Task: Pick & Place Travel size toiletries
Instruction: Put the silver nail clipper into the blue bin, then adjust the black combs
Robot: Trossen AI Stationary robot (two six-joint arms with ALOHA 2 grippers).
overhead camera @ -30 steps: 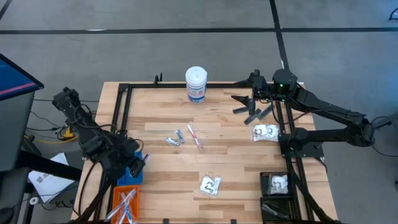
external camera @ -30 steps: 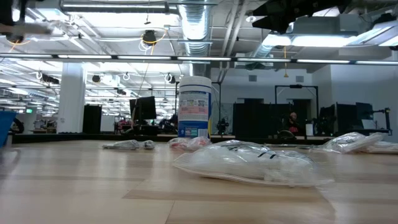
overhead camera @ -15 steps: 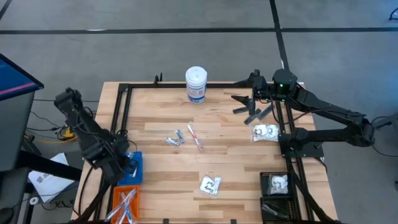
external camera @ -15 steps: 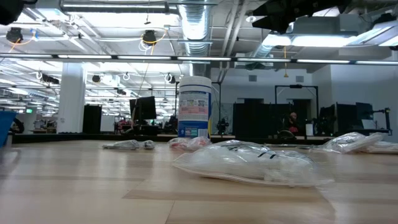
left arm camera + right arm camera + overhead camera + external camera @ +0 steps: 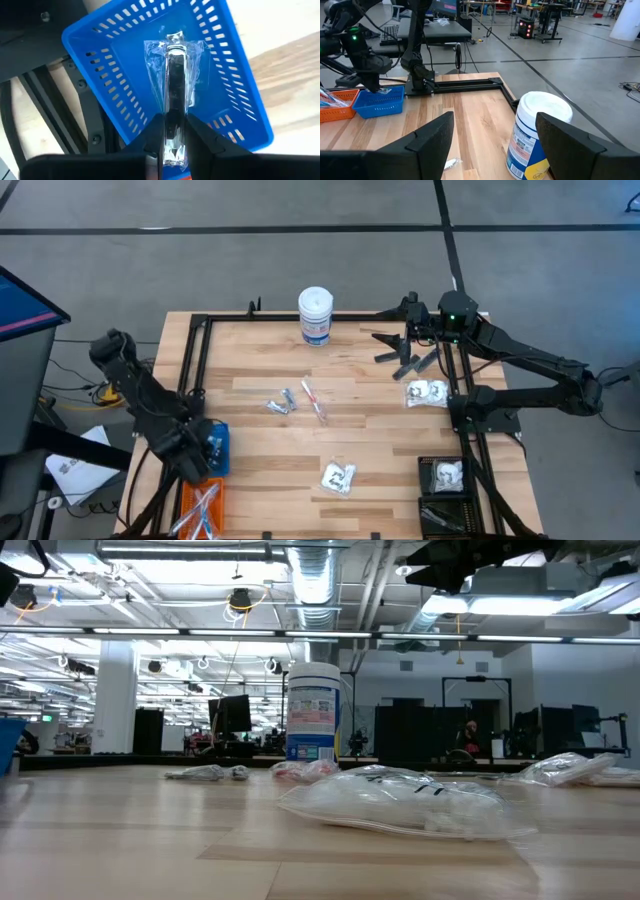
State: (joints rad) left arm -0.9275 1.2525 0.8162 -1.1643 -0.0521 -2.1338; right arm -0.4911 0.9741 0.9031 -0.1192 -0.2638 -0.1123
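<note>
My left gripper is shut on a clear crinkly packet with a slim shiny silver tube inside, right above the blue bin at the table's near left. On the table lie small silver tubes, a thin white-and-red stick and two clear packets. My right gripper stands open and level at the far right, holding nothing. My left gripper pinches the packet's upper end between its two fingers, which come from above and point down. The packet hangs below them along their line, inside the blue bin's rim. Whether its lower end touches the bin's floor I cannot tell.
An orange bin with sticks sits just nearer than the blue one. A black bin holding a packet stands at the near right. A tall white canister stands at the far middle. Black frame rails run along the table's edges.
My left gripper has come down over the blue bin, shifting a little toward the table's near left, and its wrist has rolled. It has stayed shut on the packet, which has gone down with it.
</note>
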